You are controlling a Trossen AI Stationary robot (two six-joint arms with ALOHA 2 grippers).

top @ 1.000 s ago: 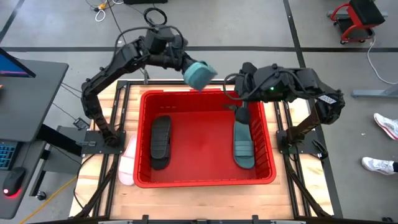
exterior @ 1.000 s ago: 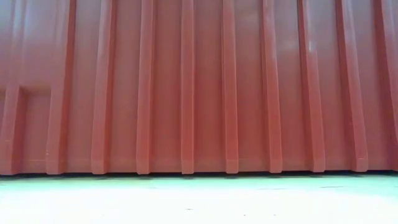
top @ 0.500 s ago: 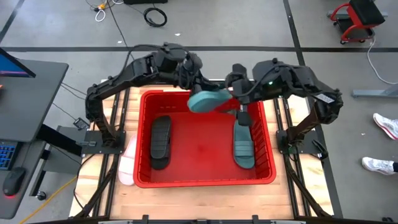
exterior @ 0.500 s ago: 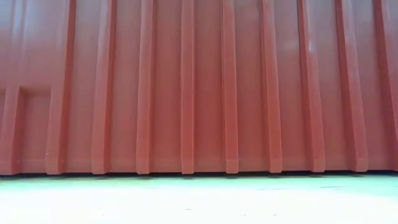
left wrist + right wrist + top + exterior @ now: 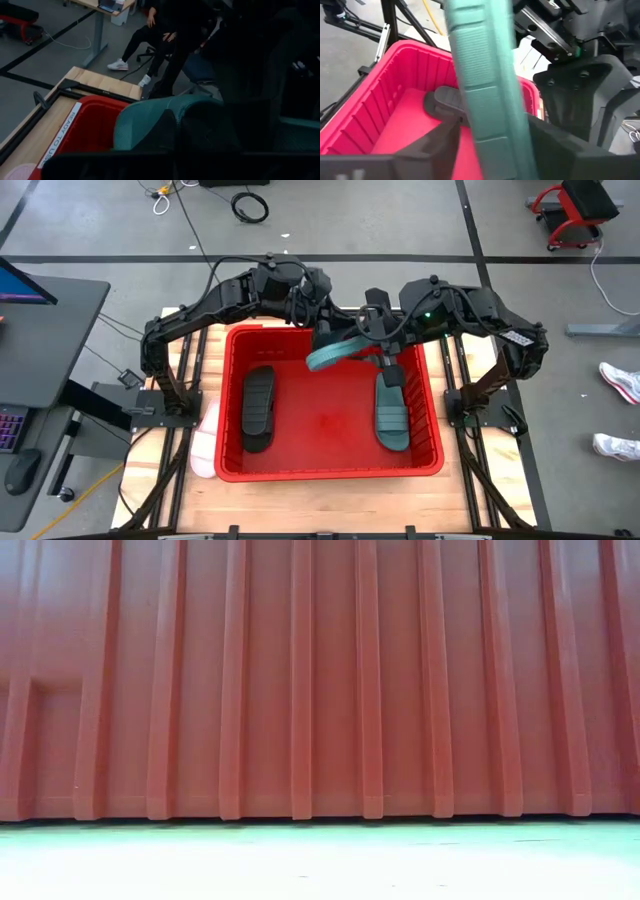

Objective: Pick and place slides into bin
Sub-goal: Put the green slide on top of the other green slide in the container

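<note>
Two teal slides are showing in the high view: one (image 5: 390,408) is lying flat on the right side of the floor of the red bin (image 5: 330,470), and the other (image 5: 338,351) is hanging tilted in the air over the bin's far half, between the two arms. A black slide (image 5: 260,406) is lying on the bin's left side, and a pale pink slide (image 5: 205,439) is sitting on the table (image 5: 330,505) just outside the bin's left wall, partly hidden by it.

The left gripper (image 5: 322,330) is gripping the airborne teal slide at its far end; its fingers are closed on the slide, which is filling much of the left wrist view (image 5: 165,122). The right gripper (image 5: 385,352) is closing on the same slide, over the bin's far right part; its fingers are half open, with the slide between them. In the right wrist view the ribbed sole (image 5: 490,85) is blocking the middle, with the bin wall (image 5: 380,100) and the black slide (image 5: 445,102) behind it.

The table is pale wood with a dark metal frame, standing on a grey floor crossed by black lines. A person in dark trousers and white shoes (image 5: 119,64) is sitting on a chair beyond the table. A white shoe (image 5: 622,381) is cut off at the right edge. The low view is filled mostly by the bin's ribbed red wall (image 5: 320,680)
</note>
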